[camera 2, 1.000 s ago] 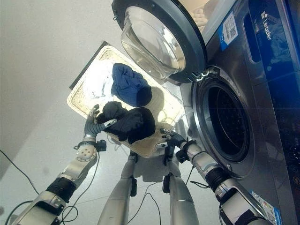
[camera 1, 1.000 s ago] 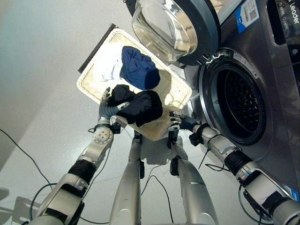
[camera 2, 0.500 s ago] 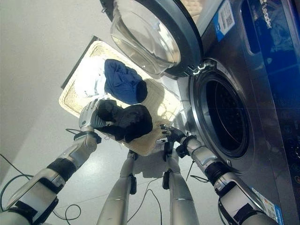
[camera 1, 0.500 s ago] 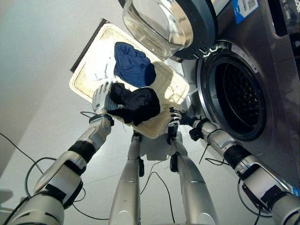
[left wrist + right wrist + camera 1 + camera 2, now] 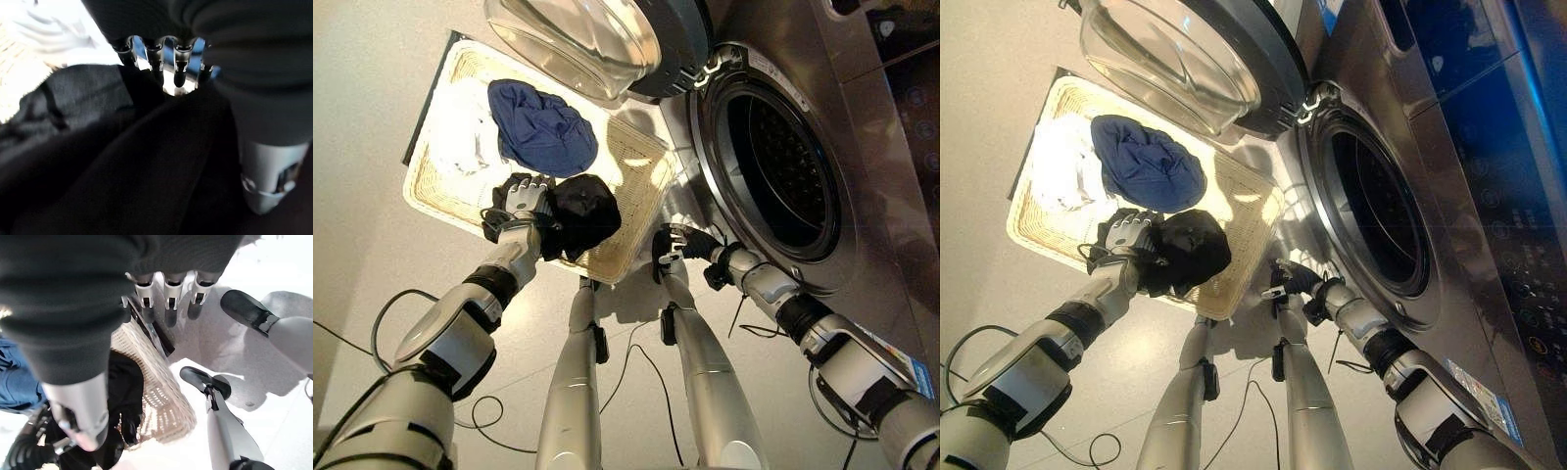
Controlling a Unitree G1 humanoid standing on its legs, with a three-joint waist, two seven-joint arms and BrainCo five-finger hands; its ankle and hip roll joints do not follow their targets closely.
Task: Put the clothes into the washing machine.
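Three garments sit in the flat cream wicker basket on the floor: a crumpled black garment at the near edge, a blue bundled garment behind it, a white cloth toward the far side. Left eye view: my left hand is on the black garment, fingers open over the cloth. My right hand hovers just off the basket's near corner, fingers relaxed, holding nothing. The dark grey front-loading washing machine stands beside the basket, its round drum opening empty as far as I can see, and the round glass door is swung open over the basket.

Right eye view: same layout; left hand on the black garment, right hand near the basket corner, the drum opening well apart from the garment.

Left wrist view: my open fingers reach down to black fabric, so I judge the grasp not yet made.

Right wrist view: my right fingers hang loose above the basket's woven rim, empty.

Step in hand: picking the first piece, nothing loaded yet. Next move calls for gripping the black garment, lifting it clear of the rim, carrying it under the open door and across to the drum mouth, then pushing it well inside before letting go. Trailing cloth could snag on the rim.
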